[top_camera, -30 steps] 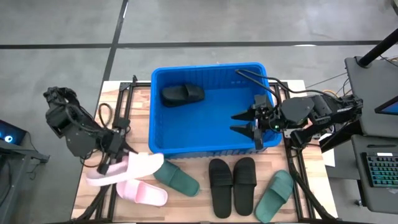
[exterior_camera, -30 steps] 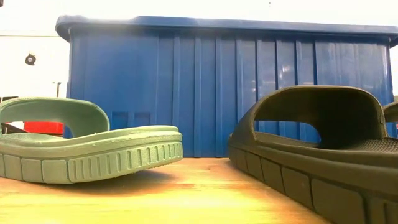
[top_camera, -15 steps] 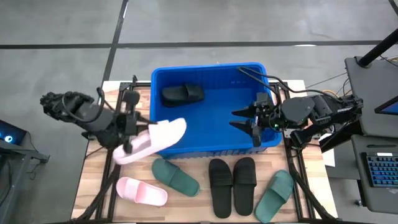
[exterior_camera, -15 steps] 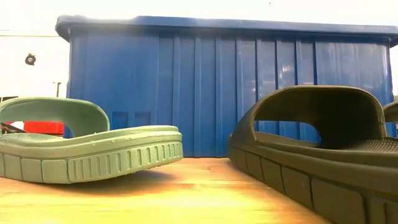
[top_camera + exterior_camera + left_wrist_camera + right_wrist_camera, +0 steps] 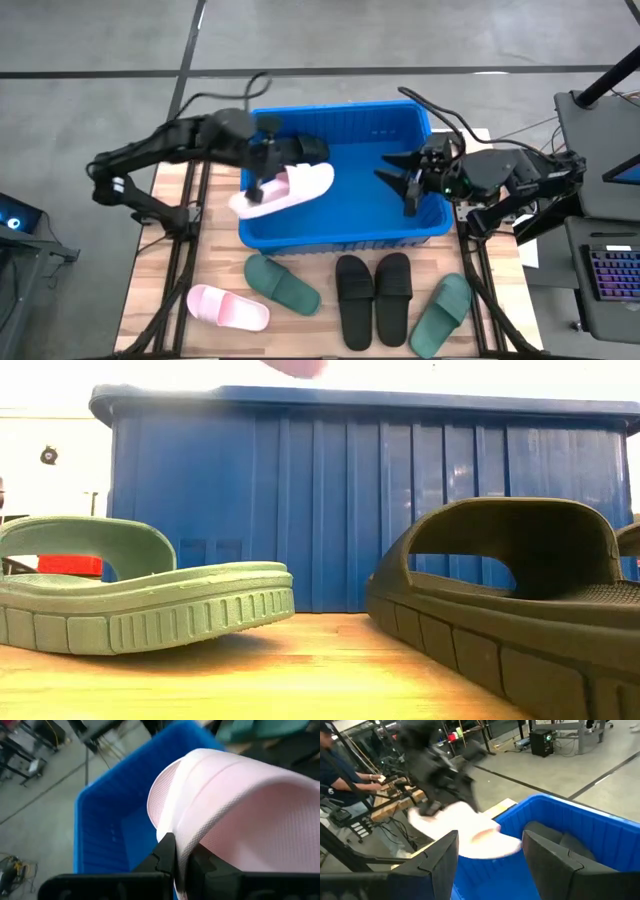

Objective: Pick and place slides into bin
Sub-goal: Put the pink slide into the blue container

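- High view: left gripper (image 5: 262,172) is clamped shut on a pale pink slide (image 5: 285,189), carrying it over the left part of the bin (image 5: 340,239). The slide's long axis runs across the bin, one end over the bin's left wall, the other over the interior. Most of it is inside the rim line, so I'd judge the drop only needs the jaws to let go, maybe a touch further in first.
- Left arm is stretched out long from beyond the bin's left side, wrist over the bin's left rear corner. A black slide (image 5: 305,148) already lies on the bin floor, just behind the pink one.
- Right gripper (image 5: 410,183) hangs inside the bin's right end, jaws half open, holding nothing.
- In front of the bin on the table (image 5: 218,340): second pink slide (image 5: 228,307), two green slides (image 5: 283,284), black pair (image 5: 373,296).
- Low view: bin wall fills the back; a pink blur at its top rim; green slide (image 5: 140,596) and black slide (image 5: 520,605) in front.
- Left wrist view: fingers (image 5: 167,851) pinch the pink strap edge; bin interior lies beyond.
- Right wrist view: own open fingers (image 5: 439,855) frame the pink slide (image 5: 472,835) coming over the bin's far rim.
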You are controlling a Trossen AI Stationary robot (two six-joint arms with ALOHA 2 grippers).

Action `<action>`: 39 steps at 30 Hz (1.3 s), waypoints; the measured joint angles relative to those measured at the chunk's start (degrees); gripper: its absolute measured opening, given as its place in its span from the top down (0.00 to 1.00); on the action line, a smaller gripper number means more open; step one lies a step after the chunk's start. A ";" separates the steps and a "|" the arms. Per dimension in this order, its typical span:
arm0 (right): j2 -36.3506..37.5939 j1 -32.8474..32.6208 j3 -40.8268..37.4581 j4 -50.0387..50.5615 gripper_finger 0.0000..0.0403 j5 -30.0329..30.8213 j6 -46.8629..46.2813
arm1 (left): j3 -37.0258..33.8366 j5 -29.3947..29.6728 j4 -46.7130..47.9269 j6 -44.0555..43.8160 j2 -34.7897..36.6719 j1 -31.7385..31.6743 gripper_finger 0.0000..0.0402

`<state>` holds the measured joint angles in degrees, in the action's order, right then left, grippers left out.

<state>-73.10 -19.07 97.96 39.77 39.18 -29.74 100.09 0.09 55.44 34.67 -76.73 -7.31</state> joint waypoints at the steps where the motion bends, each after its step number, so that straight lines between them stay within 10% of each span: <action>1: 0.00 -0.02 0.27 -0.11 0.48 0.00 0.00 | 0.00 -0.77 -0.07 1.24 -1.16 -1.45 1.00; 14: 1.04 -0.02 1.15 -2.28 0.48 4.15 0.23 | 0.16 -4.78 -13.31 18.54 -15.65 -9.30 1.00; 27: 3.12 0.00 1.20 -2.71 0.48 5.97 3.35 | 10.97 -5.57 -20.36 13.71 -28.89 -11.02 1.00; 39: 3.41 -0.01 1.20 -2.71 0.48 6.05 6.27 | 10.51 12.17 -13.63 1.32 -28.19 -10.10 1.00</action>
<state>-69.69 -19.08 99.15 37.06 45.23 -23.47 110.61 12.26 41.81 35.99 -104.92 -17.41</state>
